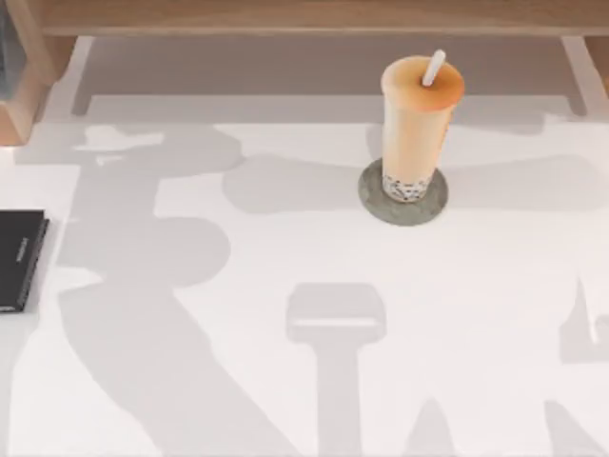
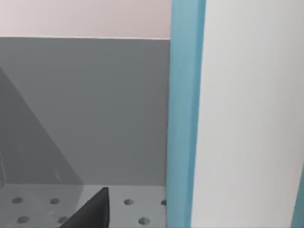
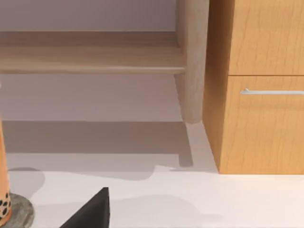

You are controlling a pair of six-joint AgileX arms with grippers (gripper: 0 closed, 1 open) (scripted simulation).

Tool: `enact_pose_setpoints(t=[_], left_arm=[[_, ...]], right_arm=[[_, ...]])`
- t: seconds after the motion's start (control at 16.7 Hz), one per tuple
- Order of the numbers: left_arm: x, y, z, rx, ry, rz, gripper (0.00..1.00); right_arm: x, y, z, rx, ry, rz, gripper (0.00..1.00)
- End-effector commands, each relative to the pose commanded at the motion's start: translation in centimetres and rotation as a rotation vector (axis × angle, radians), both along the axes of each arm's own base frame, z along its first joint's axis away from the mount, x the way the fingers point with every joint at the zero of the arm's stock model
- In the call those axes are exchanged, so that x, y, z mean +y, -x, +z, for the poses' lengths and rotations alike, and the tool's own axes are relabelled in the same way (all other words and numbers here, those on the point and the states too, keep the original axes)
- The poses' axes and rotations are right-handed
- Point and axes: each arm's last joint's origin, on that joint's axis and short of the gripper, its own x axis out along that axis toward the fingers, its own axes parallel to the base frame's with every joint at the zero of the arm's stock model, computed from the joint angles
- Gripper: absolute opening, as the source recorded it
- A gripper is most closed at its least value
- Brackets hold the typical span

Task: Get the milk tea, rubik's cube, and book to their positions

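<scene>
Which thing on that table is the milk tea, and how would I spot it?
Look toward the white table's far edge, right of centre, below the wooden shelf. There a round grey coaster carries the milk tea: a tall clear cup of orange-tan drink, dark pearls at the bottom, white straw on top.

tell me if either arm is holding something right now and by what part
Cannot be told. The book stands upright very close in the left wrist view, but no fingers show on it. The milk tea stands free on its coaster.

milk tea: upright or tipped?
Upright. In the top view the milk tea stands on the round grey coaster, pearls at its base and straw sticking out of the top.
</scene>
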Motion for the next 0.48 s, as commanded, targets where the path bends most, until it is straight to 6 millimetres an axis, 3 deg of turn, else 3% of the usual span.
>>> enact_pose_setpoints(t=[0.48], left_arm=[[0.2,-2.9,0.0,-0.003,-0.001,0.002,1.0]], right_arm=[[0.0,0.0,0.0,0.0,0.0,0.0,1.0]])
